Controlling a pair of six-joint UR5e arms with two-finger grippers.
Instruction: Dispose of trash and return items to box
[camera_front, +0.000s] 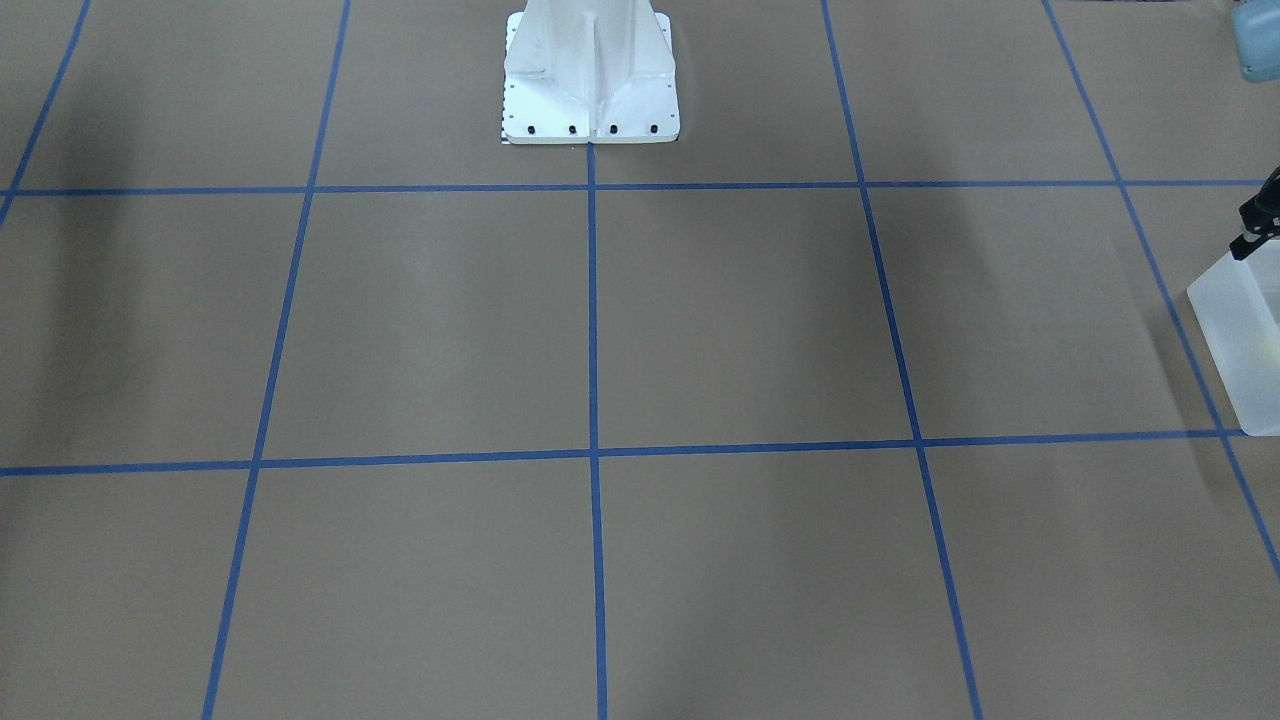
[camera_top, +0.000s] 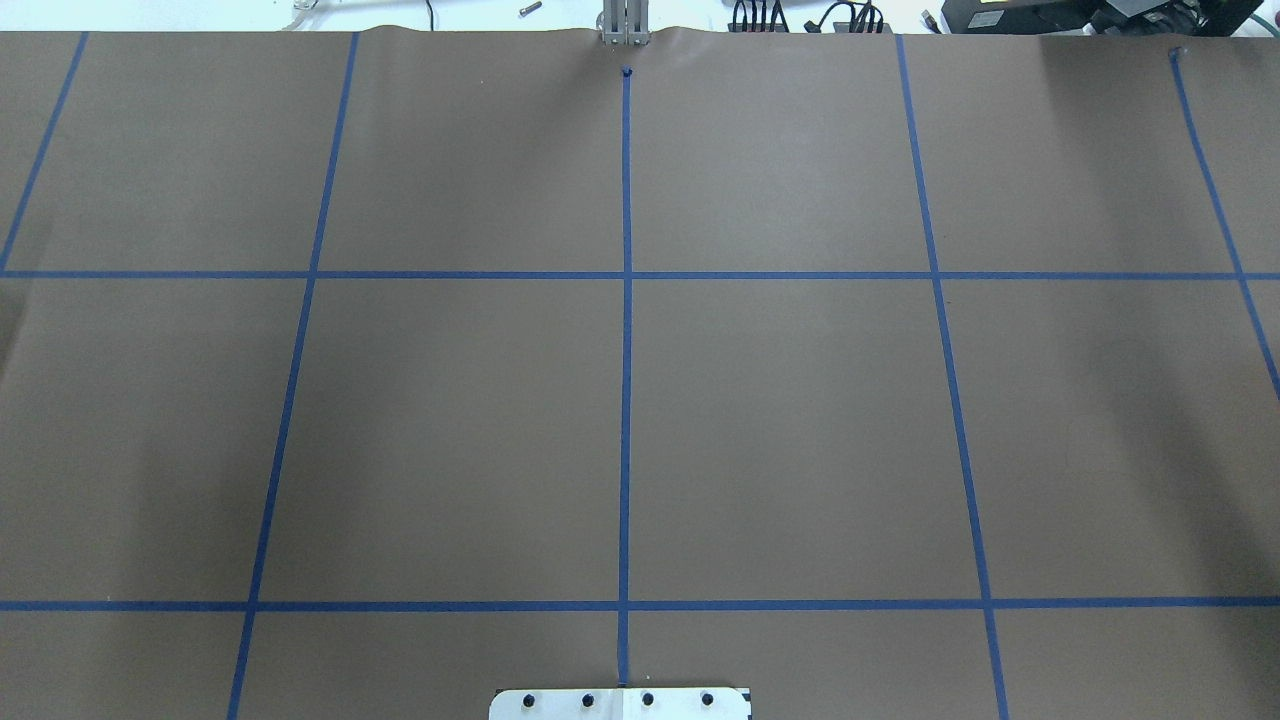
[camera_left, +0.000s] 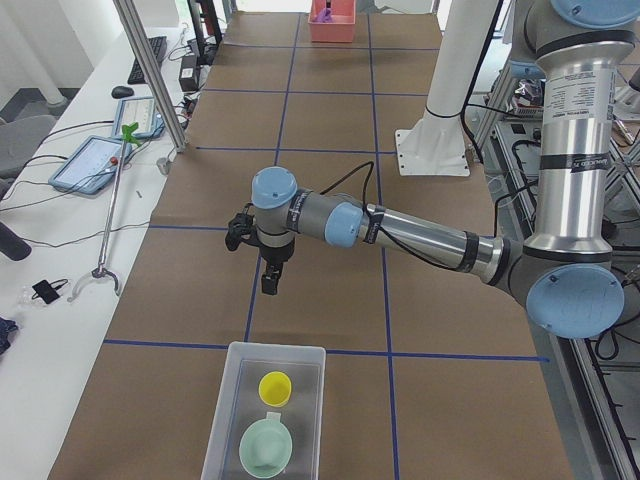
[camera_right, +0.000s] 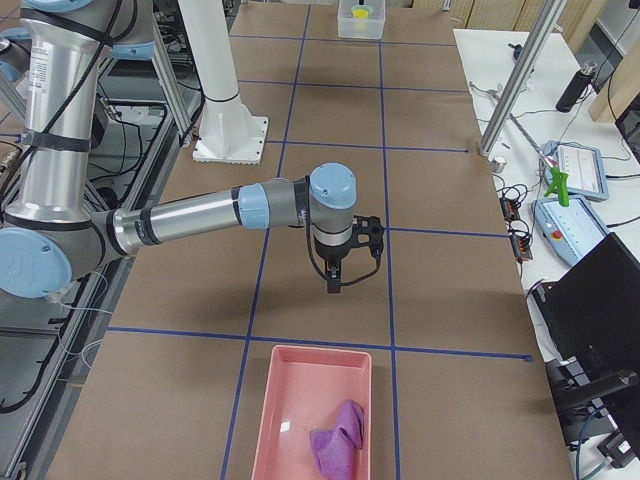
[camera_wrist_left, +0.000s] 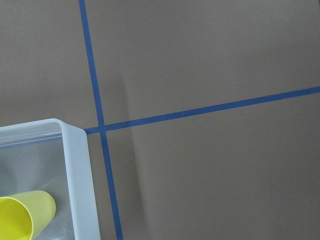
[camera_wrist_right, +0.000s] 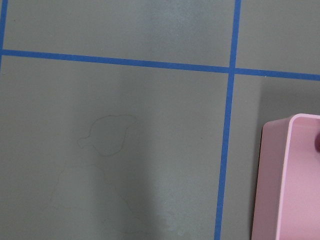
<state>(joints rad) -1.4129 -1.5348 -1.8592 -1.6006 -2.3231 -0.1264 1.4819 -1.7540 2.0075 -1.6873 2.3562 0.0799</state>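
The yellow cup (camera_left: 274, 387) and mint bowl (camera_left: 265, 447) are sitting inside the box (camera_left: 222, 400), the cup at the bowl's 12 o'clock, so returning looks finished. The left gripper (camera_left: 270, 286) is hanging clear at the box's 12 o'clock. The right gripper (camera_right: 334, 284) is doing likewise beyond the pink tray (camera_right: 262, 420) holding purple trash (camera_right: 338, 440); whether either is clenched or released, I cannot tell.

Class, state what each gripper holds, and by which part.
Nothing seems held: left gripper and right gripper hang bare above the table; cup and bowl sit in the box.
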